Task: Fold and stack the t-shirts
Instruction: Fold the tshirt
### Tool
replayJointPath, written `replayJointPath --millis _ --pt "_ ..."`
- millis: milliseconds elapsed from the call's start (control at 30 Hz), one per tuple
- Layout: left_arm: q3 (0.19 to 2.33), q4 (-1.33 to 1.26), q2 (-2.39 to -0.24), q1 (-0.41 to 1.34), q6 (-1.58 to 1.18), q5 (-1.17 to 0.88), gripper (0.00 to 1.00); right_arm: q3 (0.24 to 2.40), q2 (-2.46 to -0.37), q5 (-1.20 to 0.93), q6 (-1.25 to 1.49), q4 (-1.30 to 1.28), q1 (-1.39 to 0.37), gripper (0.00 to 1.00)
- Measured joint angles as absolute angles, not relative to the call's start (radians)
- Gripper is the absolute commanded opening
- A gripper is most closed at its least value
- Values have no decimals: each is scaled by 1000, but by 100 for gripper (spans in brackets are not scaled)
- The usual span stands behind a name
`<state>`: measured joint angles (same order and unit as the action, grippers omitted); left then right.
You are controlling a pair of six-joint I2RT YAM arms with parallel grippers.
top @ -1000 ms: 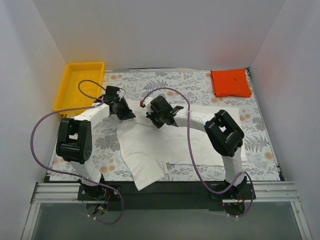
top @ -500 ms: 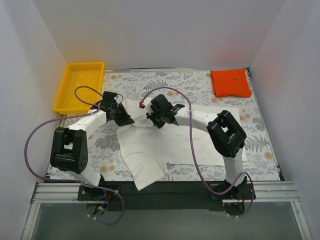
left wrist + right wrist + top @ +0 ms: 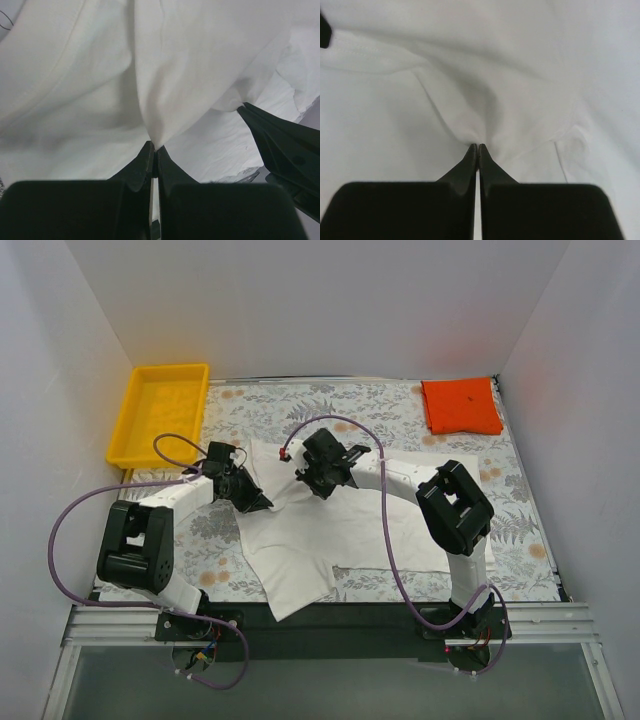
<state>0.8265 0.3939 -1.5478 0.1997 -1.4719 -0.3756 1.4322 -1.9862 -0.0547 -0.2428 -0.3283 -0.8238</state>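
White t-shirt (image 3: 200,60) cropped in wrist views

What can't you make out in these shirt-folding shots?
- Top view: fingertips of the left pincer and right pincer, hidden under their wrists.
- Top view: part of the white t-shirt, covered by the right arm.
- Right wrist view: the table, blocked by white cloth.
- Top view: the orange t-shirt's layers, too small.

the spread t-shirt (image 3: 300,540) lies central, the folded t-shirt (image 3: 461,406) behind right, the tray (image 3: 128,418) behind left.

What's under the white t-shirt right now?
The floral table cover shows around the white t-shirt; whether anything else lies beneath is hidden by the cloth.
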Motion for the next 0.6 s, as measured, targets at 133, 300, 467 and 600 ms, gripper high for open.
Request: replayJointPath --millis 133,300,467,600 --pt "818 381 -1548 202 -1479 -376 1 1433 -1986 -55 -250 -348 -819 1" --pt "816 380 -1549 205 -1481 -347 1 1433 -1985 -66 -262 -359 -819 2" --pt "817 373 -1560 205 -1480 -323 1 1433 -1984 -82 -270 -371 -818 2" --pt "820 369 -1580 205 -1478 -315 1 1433 -1971 -86 -278 -383 -812 2"
